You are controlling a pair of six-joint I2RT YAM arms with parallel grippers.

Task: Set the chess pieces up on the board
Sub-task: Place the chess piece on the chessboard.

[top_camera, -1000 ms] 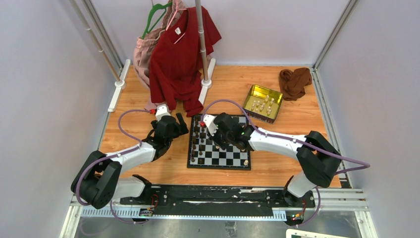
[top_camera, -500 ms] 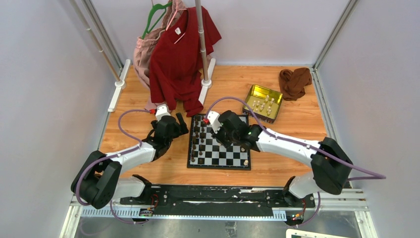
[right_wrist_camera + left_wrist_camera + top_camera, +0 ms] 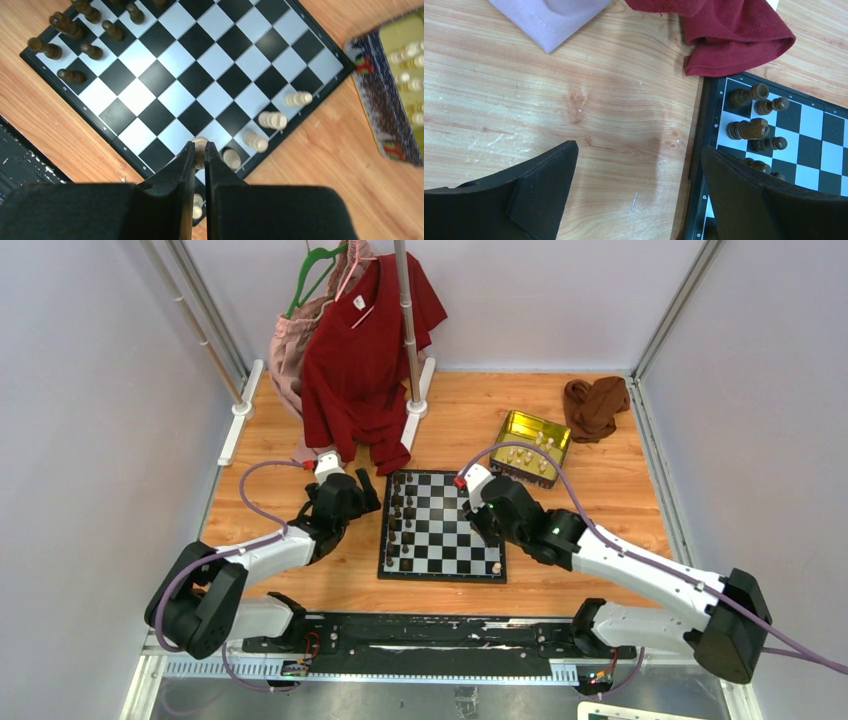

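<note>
The black-and-white board [image 3: 442, 540] lies in the middle of the table. Dark chess pieces [image 3: 400, 525] stand along its left columns, and a few cream ones [image 3: 272, 120] stand along its right edge. My right gripper [image 3: 200, 146] hangs over that right edge [image 3: 487, 530], shut on a cream piece [image 3: 200, 141] whose rounded top shows between the fingertips. My left gripper [image 3: 639, 150] is open over bare wood just left of the board [image 3: 365, 495], with nothing between its fingers. Its right finger [image 3: 734, 190] overlaps the board's left border.
A gold tin [image 3: 530, 445] with more cream pieces sits behind the board on the right. A brown cloth [image 3: 595, 405] lies at the back right. A red shirt [image 3: 365, 350] and a pink garment hang from a rack, their hems [image 3: 734, 35] reaching the table near the board's far left corner.
My right arm has swung from the board's middle across to its right edge and higher up. The left arm has not moved.
</note>
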